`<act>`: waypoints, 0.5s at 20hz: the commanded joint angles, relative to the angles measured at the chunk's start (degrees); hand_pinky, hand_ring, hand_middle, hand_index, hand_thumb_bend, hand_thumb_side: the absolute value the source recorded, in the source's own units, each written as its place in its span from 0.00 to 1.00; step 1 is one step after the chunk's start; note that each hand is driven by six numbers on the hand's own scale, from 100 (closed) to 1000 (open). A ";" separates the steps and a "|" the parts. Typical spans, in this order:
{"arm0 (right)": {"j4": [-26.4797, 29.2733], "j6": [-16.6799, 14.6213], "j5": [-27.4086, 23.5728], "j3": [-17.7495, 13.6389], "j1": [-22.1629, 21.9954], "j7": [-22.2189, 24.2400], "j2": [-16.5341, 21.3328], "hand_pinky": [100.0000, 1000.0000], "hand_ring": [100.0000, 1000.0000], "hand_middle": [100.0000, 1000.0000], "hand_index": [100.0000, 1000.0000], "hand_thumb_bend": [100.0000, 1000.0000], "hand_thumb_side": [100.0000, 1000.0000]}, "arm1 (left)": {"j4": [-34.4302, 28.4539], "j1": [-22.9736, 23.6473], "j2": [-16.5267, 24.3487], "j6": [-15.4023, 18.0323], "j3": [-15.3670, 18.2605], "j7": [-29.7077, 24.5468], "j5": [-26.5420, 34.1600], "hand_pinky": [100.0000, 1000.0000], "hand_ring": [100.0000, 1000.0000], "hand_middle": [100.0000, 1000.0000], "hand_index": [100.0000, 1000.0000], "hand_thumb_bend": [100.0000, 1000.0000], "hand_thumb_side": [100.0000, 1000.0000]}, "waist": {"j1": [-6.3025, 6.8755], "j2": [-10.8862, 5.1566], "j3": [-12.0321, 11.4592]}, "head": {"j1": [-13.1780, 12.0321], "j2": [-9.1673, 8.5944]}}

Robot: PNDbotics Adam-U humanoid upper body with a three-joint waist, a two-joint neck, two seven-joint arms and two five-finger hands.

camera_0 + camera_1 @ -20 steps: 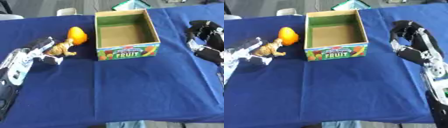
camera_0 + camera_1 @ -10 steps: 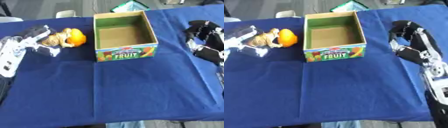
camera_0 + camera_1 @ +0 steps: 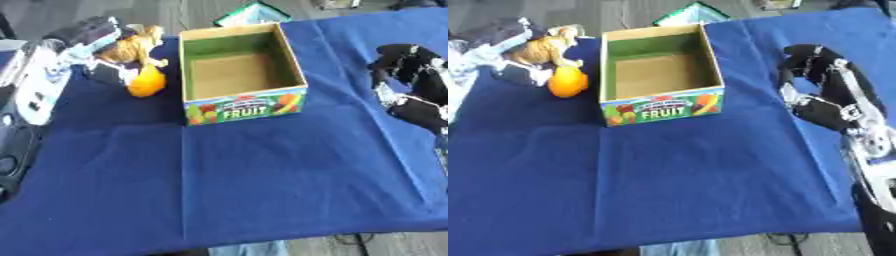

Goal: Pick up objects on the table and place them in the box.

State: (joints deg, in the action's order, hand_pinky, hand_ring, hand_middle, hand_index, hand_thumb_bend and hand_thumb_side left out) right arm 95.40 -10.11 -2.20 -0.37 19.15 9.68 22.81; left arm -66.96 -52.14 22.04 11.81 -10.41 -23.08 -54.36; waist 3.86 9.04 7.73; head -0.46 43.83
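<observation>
- A tan toy [image 3: 136,45] is held by the left hand [image 3: 92,37], fingers curled round it, above the table [image 3: 262,170] just left of the box [image 3: 241,67].
- An orange [image 3: 146,85] lies below the toy, beside the box.
- The right hand [image 3: 811,75] hangs at the right, fingers curled, holding nothing.

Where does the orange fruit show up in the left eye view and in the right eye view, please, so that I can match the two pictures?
Left eye view: the orange fruit lies in the upper left, on the blue cloth just left of the FRUIT box.
Right eye view: it lies further left, near the upper left edge, again just left of the box.
Shared landmark: the box's printed FRUIT front.
</observation>
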 commanded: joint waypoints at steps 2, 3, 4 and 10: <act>0.49 -0.18 -0.39 0.60 1.61 0.89 0.42 0.68 0.68 0.53 0.74 0.00 0.00 | 3.14 -3.23 -2.33 0.54 1.17 3.95 -4.69 0.64 0.44 0.41 0.70 0.00 0.16 | -0.06 -0.49 1.55 | -1.71 0.29; 0.51 -0.19 -0.43 0.77 1.83 1.07 0.37 0.68 0.68 0.53 0.74 0.00 0.00 | 4.08 -3.61 -3.13 0.57 1.45 5.03 -5.78 0.64 0.44 0.41 0.70 0.00 0.16 | 0.00 -0.37 2.14 | -2.06 0.29; 0.54 -0.22 -0.48 0.99 2.10 1.28 0.28 0.68 0.68 0.53 0.74 0.00 0.00 | 5.03 -3.97 -4.06 0.58 1.78 6.09 -6.78 0.64 0.45 0.41 0.70 0.00 0.16 | 0.08 -0.23 2.87 | -2.48 0.29; 0.70 -0.31 -0.77 2.21 3.59 2.62 -0.20 0.68 0.68 0.53 0.74 0.00 0.00 | 9.90 -4.94 -8.49 -0.52 4.03 12.46 -13.06 0.64 0.45 0.41 0.70 0.00 0.16 | 0.47 0.59 6.57 | -4.66 0.29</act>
State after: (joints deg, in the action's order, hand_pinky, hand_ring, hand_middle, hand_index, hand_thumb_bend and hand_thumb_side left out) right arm 95.40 -10.28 -2.59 1.81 21.78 11.89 21.97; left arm -57.14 -55.41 13.58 11.55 -7.46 -12.06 -66.18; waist 4.64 10.50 14.52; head -4.57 43.83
